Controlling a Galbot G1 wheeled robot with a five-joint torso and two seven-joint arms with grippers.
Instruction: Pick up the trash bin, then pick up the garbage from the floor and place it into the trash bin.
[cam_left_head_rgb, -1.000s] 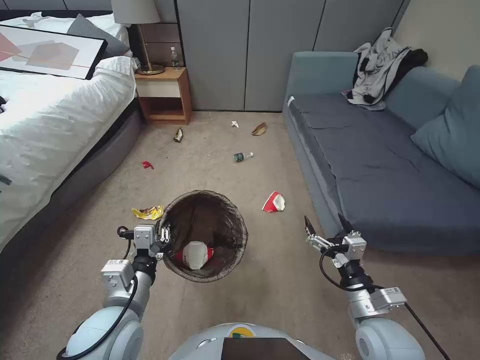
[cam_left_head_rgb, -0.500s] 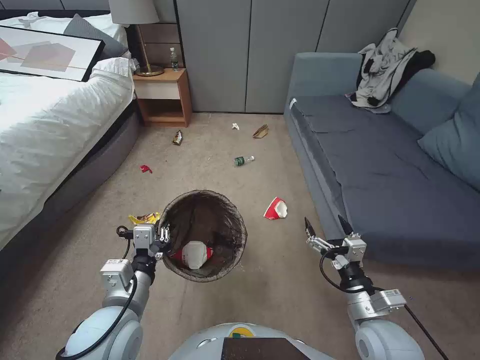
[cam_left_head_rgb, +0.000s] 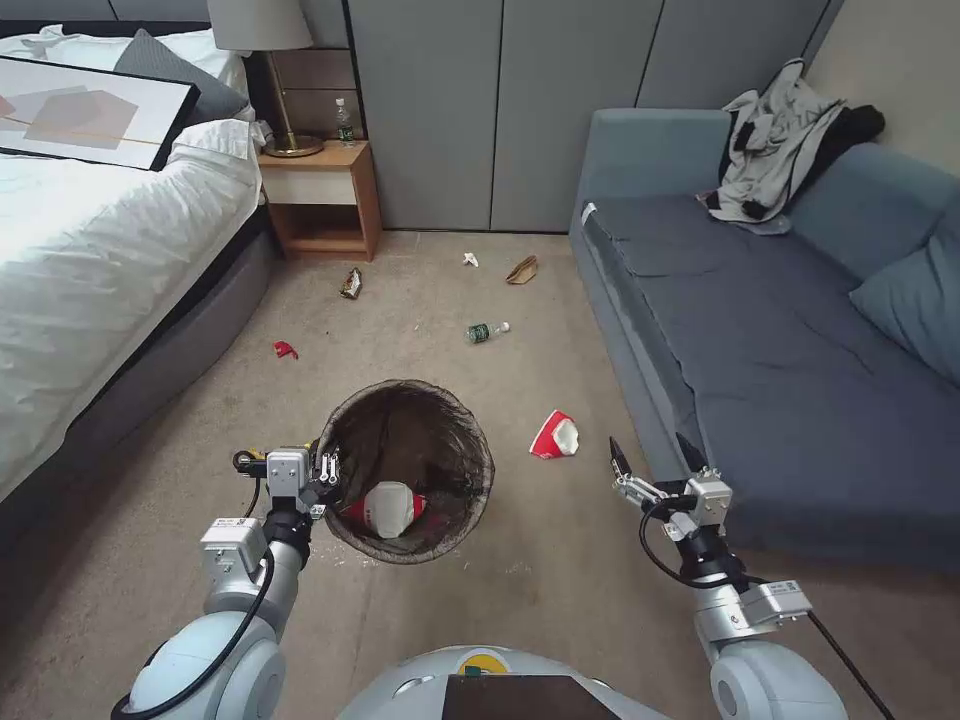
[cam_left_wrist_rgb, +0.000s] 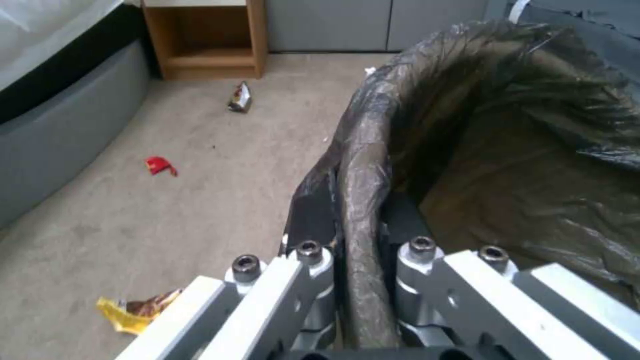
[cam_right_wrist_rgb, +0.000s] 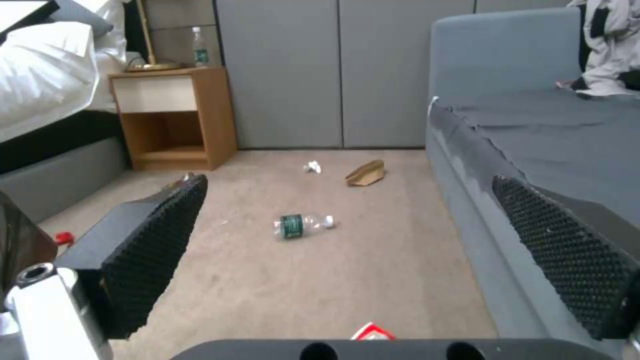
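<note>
The trash bin, round with a dark liner, holds a red-and-white cup. My left gripper is shut on the bin's rim. My right gripper hangs open beside the sofa, its pads wide apart. Garbage lies on the carpet: a crushed cup right of the bin, a green-labelled bottle, a brown paper bag, a tissue, a wrapper, a red scrap and a yellow wrapper by my left gripper.
A bed runs along the left and a blue sofa along the right. A wooden nightstand with a lamp stands at the back left, before grey wardrobe doors. Carpet lies between bed and sofa.
The whole view has shifted: the camera moved forward and the litter sits lower in the picture. The bin stays in my left gripper. The yellow wrapper is now mostly hidden behind my left gripper.
</note>
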